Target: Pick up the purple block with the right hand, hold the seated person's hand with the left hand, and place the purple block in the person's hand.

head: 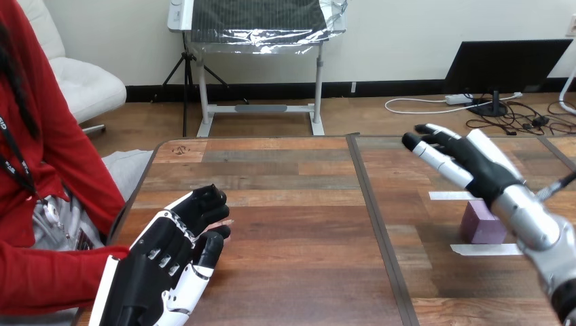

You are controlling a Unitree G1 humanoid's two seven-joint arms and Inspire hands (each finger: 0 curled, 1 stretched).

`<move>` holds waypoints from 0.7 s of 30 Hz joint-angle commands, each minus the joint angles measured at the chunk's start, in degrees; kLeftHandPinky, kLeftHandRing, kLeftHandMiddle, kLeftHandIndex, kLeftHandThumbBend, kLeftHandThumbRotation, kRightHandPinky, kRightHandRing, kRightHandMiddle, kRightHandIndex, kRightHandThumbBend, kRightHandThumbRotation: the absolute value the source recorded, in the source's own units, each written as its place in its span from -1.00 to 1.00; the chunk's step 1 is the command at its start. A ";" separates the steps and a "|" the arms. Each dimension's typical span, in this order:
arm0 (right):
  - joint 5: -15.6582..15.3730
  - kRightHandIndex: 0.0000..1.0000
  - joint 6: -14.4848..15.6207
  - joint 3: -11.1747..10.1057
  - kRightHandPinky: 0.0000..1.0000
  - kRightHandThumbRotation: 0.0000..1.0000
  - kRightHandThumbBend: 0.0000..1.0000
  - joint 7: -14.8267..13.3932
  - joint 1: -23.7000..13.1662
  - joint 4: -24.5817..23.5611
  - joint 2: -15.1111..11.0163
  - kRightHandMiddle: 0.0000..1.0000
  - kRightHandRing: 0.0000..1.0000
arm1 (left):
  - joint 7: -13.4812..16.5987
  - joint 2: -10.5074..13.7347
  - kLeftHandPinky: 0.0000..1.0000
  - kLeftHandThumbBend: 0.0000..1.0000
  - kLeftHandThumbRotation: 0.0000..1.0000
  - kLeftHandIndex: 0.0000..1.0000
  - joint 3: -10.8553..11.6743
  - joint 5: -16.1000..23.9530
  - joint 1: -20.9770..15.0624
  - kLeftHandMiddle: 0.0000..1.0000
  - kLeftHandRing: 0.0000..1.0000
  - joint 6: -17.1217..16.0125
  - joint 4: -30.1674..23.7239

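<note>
The purple block [479, 225] sits on the right half of the table [299, 204], between two strips of white tape. My right hand [469, 163] hovers above and just behind it, fingers straight and spread toward the left, holding nothing; my right wrist covers the block's upper right corner. At the lower left, my left hand [166, 261] lies over the person's hand [221, 223], whose fingertips peek out between my curled fingers and thumb. The person's red sleeve [54, 275] reaches in from the left edge.
One white tape strip [450, 195] lies behind the block and another [486, 249] in front of it. A dark seam [380, 231] splits the table into left and right halves. The person sits close at the table's left side.
</note>
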 commanded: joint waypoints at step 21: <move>-11.72 0.92 11.74 6.93 0.48 0.56 0.42 -4.73 -18.06 8.92 -6.82 0.88 0.82 | -1.20 -1.84 0.54 -0.15 -0.24 0.46 0.52 -0.97 -4.73 0.58 0.63 -0.87 -2.14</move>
